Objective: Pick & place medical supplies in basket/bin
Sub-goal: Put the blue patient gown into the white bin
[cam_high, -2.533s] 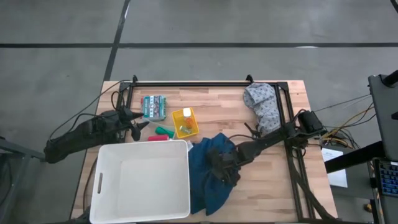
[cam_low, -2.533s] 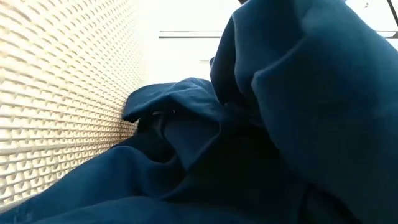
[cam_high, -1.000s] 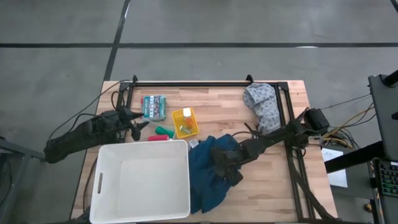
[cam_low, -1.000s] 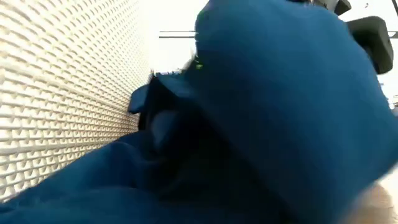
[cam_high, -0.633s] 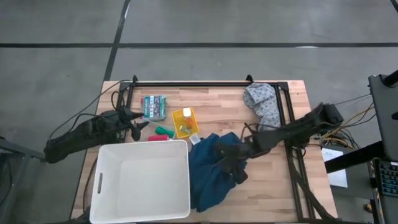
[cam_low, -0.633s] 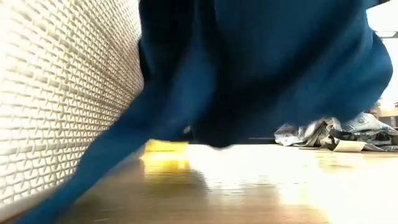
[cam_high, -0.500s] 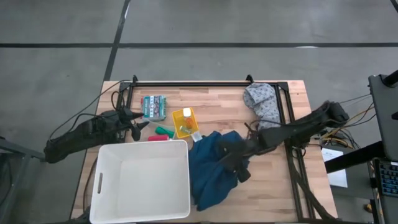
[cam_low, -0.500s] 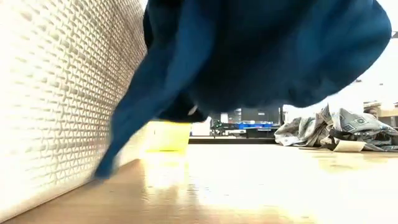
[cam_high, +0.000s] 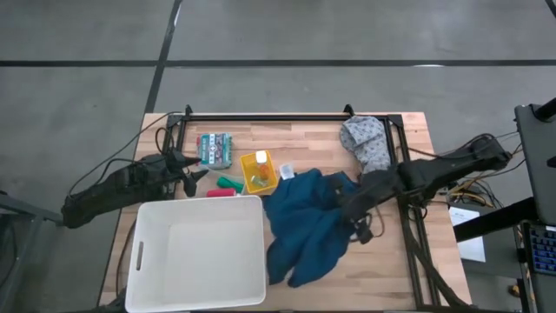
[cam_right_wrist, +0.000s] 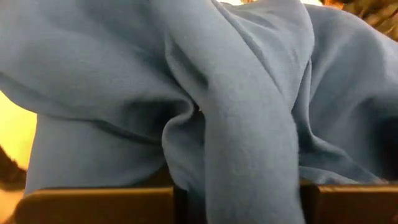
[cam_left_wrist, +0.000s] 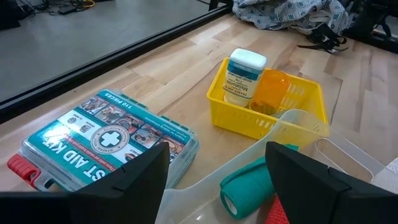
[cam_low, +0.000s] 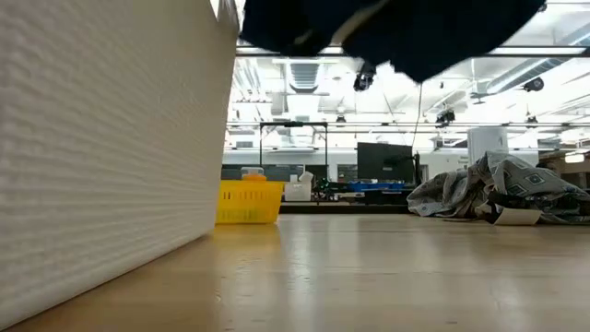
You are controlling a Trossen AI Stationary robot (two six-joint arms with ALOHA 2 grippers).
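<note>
Lifted blue garment [cam_high: 306,228] hangs beside white tub [cam_high: 198,254], near yellow basket [cam_high: 258,172].

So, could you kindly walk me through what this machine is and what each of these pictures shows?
It is a robot with two dark arms at a wooden table, each ending in a two-finger gripper. One picture looks straight down, one looks level from the table top, and two come from cameras on the wrists.

The right gripper is shut on a blue garment and holds it off the table; the low picture shows it hanging clear of the wood. The left gripper waits open near a first aid kit.

Also on the table: a white tub, a small yellow basket holding a white bottle and an orange one, a green tube and a grey patterned cloth.
</note>
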